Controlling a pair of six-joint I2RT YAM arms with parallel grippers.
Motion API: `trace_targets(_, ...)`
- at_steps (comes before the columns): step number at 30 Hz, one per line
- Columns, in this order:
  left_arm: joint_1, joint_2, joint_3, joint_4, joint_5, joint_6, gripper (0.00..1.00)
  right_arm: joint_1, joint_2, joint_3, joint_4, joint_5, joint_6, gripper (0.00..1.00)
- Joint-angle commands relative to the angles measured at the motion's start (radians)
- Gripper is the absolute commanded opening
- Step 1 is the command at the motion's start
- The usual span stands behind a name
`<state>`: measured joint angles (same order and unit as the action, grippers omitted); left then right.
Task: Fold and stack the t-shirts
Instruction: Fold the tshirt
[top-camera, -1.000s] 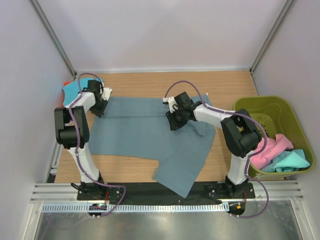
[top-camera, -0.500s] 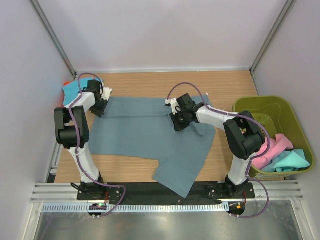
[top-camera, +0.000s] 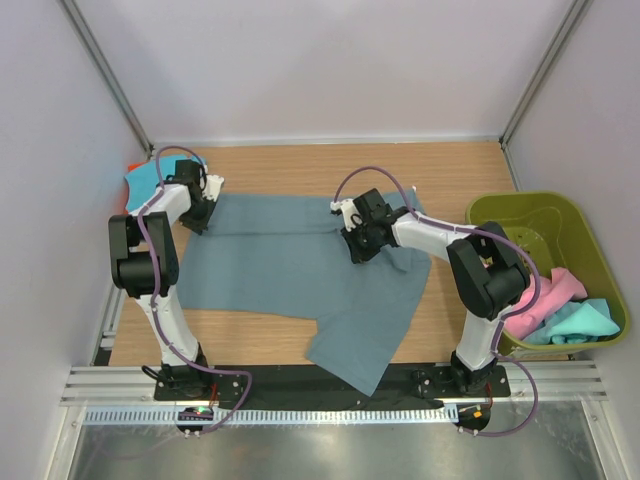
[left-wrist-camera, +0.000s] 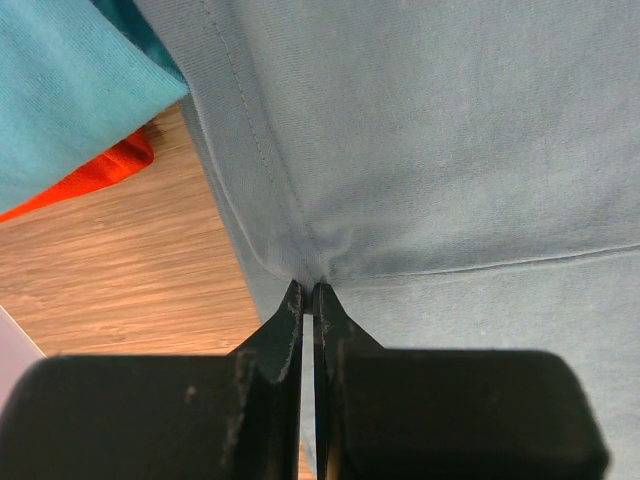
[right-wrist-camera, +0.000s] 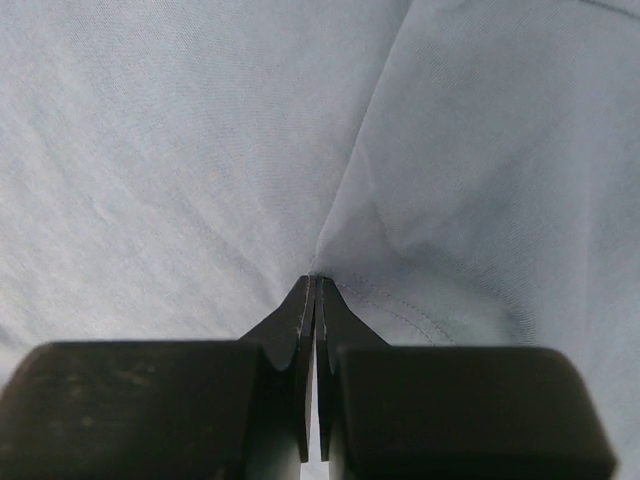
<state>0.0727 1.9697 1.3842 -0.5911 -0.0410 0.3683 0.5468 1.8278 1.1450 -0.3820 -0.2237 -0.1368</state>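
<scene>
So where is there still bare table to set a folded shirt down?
The widest bare wood is the strip between the blue-grey shirt and the back wall. A narrower patch runs between that shirt and the green basket. The far left corner is crowded with a turquoise shirt.

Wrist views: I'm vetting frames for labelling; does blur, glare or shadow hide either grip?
Left wrist: blue-grey t-shirt sharp, stitching readable, left gripper dark but crisp at the seam. Right wrist: even light, soft shading along the crease, right gripper silhouetted. Neither shows glare.
</scene>
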Motion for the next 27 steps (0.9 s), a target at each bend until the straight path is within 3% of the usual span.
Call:
trace_targets(1, 0.009, -0.023, 0.016, 0.028, 0.018, -0.022, 0.00, 0.002, -0.027, -0.011, 0.011, 0.006, -0.020, 0.05)
trace_targets(13, 0.009, -0.023, 0.006, 0.034, 0.018, -0.019, 0.00, 0.025, -0.071, 0.088, -0.063, -0.072, 0.023, 0.01)
trace_targets(20, 0.009, -0.019, 0.018, 0.031, 0.021, -0.022, 0.00, 0.070, -0.081, 0.061, -0.054, -0.103, 0.057, 0.02)
trace_targets(22, 0.007, -0.023, 0.016, 0.033, 0.020, -0.025, 0.00, 0.073, -0.075, 0.056, -0.052, -0.088, 0.066, 0.06)
trace_targets(24, 0.009, -0.026, 0.012, 0.033, 0.015, -0.022, 0.00, 0.073, -0.073, 0.058, -0.051, -0.069, 0.071, 0.19)
trace_targets(27, 0.010, -0.028, 0.007, 0.033, 0.015, -0.020, 0.00, 0.073, -0.084, 0.064, -0.052, -0.051, 0.057, 0.21)
